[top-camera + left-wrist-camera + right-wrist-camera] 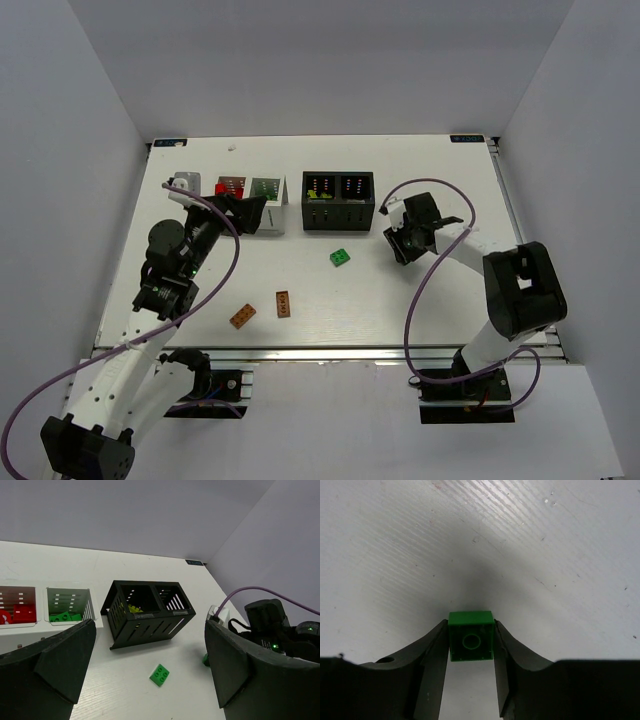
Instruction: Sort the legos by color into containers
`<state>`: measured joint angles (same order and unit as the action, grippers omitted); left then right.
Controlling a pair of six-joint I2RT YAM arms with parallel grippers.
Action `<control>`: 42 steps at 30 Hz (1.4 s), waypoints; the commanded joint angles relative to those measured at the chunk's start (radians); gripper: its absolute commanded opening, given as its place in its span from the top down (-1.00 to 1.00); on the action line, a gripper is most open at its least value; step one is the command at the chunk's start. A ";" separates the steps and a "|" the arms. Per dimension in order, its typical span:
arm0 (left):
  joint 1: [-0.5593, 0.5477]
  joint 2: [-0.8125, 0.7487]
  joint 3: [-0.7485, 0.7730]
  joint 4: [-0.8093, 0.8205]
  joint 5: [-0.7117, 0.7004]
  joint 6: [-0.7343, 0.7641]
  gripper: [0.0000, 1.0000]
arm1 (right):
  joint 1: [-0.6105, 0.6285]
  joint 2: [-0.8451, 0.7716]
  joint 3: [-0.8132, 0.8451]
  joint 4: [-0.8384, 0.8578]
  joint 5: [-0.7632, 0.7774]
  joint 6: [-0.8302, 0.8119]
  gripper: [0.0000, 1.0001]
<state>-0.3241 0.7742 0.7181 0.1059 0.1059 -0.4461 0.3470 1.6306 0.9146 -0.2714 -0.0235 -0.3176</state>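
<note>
My right gripper is shut on a small green lego, its underside facing the camera, just above the table. In the top view this gripper sits right of the black container and hides its brick. Another green lego lies loose in front of that container. Two brown-orange legos lie nearer the front. My left gripper is open and empty, hovering by the white container.
The white container holds red legos in one compartment and green ones in the other. The black container has yellow-green pieces in its left compartment. The right arm stands to the right of the loose green brick.
</note>
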 commanded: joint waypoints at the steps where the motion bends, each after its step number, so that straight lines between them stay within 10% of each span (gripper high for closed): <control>1: -0.004 -0.019 0.004 0.005 0.006 0.003 -0.96 | -0.003 -0.001 0.046 -0.051 -0.046 0.006 0.57; 4: -0.006 -0.027 0.003 0.003 0.002 0.004 -0.96 | 0.012 -0.084 0.052 -0.075 -0.132 -0.004 0.94; 11: -0.020 -0.088 0.003 -0.008 -0.023 0.021 -0.96 | 0.179 -0.267 0.130 -0.064 -0.291 -0.136 1.00; 29: -0.020 -0.161 -0.011 -0.017 -0.120 0.078 -0.96 | 0.400 0.470 1.074 -0.012 -0.351 -0.137 0.93; 42: -0.018 -0.151 -0.006 -0.028 -0.132 0.098 -0.96 | 0.451 0.577 1.172 0.089 -0.199 -0.186 0.89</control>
<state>-0.3408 0.6239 0.7132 0.0872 -0.0158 -0.3634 0.8047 2.1895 2.0312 -0.2516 -0.2775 -0.4778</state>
